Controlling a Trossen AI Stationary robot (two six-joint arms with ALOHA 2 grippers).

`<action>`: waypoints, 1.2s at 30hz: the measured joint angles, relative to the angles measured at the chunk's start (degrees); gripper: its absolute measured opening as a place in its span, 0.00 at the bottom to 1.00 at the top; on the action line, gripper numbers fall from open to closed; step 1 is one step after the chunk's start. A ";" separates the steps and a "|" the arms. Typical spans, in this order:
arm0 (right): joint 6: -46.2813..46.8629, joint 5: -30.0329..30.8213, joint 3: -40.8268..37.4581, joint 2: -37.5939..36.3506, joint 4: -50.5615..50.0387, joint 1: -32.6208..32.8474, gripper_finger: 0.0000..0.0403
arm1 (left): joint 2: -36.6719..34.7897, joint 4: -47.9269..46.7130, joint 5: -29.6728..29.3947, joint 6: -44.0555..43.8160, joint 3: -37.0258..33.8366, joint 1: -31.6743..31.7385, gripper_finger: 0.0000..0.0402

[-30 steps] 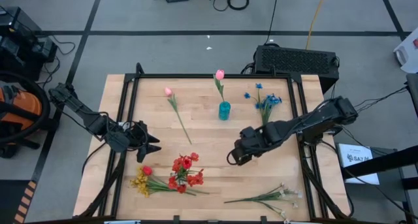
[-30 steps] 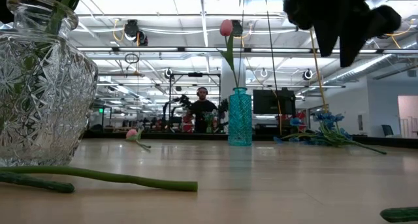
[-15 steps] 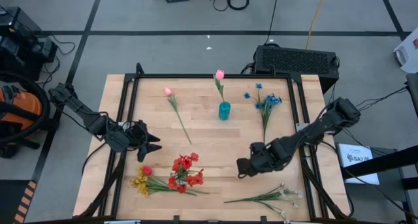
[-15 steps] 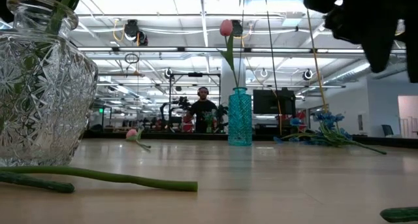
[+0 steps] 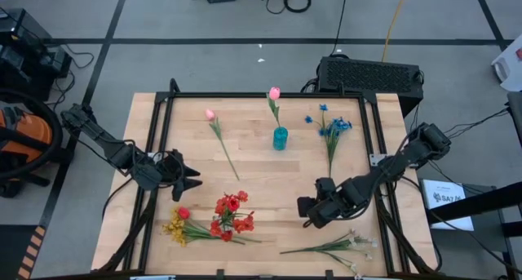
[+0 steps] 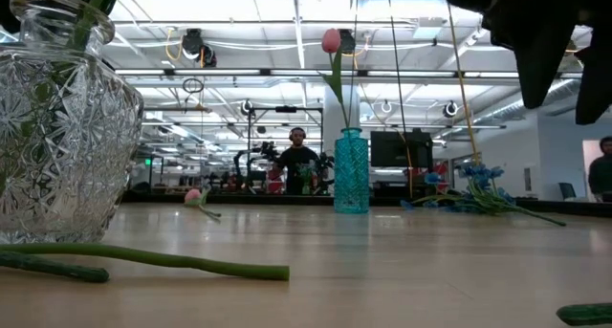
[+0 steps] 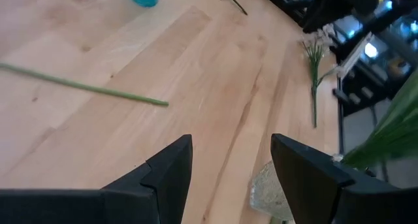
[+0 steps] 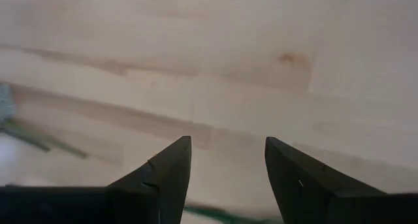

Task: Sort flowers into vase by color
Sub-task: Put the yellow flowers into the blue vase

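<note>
Teal glass catches my eye first: the small teal vase (image 5: 280,138) stands mid-table with one pink tulip (image 5: 274,93) already in it, while a second pink tulip (image 5: 210,115) lies flat to its left. What has changed over the last second is my right arm. It dipped slightly toward the near edge, and the right gripper (image 5: 310,212) now hangs just above the white blooms (image 5: 359,242) lying near the front right corner. I read that as the approach for the next pick, with white as the colour in hand.

From the right wrist camera the fingers (image 8: 163,175) stand well apart with bare wood between them; they hold nothing and touch nothing, and a sliver of green stem shows at the edge of that view. The left gripper (image 5: 186,179) waits at the left side of the table, also spread wide and empty, near the cut-glass vase (image 6: 57,118).

Still unsorted on the boards: the blue sprays (image 5: 329,126) to the right of the teal vase, and the yellow bunch lying beside the vase of red clusters at the front left. Most of the sorting is, by my estimate, ahead of me.
</note>
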 joint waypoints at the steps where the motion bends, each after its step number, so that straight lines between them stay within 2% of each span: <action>1: -0.57 0.03 -0.12 0.00 -0.58 -0.42 0.46 | 0.22 -0.11 -0.51 -2.74 0.00 0.03 0.53; 6: -5.21 -1.08 -3.68 -0.68 0.10 -3.00 0.44 | 2.90 -0.79 -0.13 -12.38 0.00 0.47 0.53; 14: -13.43 -2.79 -17.03 -9.68 12.79 -8.47 0.37 | 10.82 -3.68 9.39 -22.11 1.72 2.91 0.53; 19: -18.83 -1.93 -23.20 -18.66 11.29 -12.33 0.35 | 15.84 -7.39 9.52 -27.07 7.25 4.11 0.53; 24: -29.07 -1.98 -26.89 -27.56 8.69 -18.17 0.35 | 22.03 -14.67 10.50 -35.67 14.14 4.46 0.53; 31: -43.45 -2.09 -27.15 -36.66 1.25 -27.41 0.35 | 31.15 -19.93 14.67 -50.27 21.06 3.60 0.53; 36: -51.50 -2.25 -27.15 -39.28 0.27 -31.33 0.35 | 35.80 -19.76 19.58 -61.14 23.52 1.37 0.53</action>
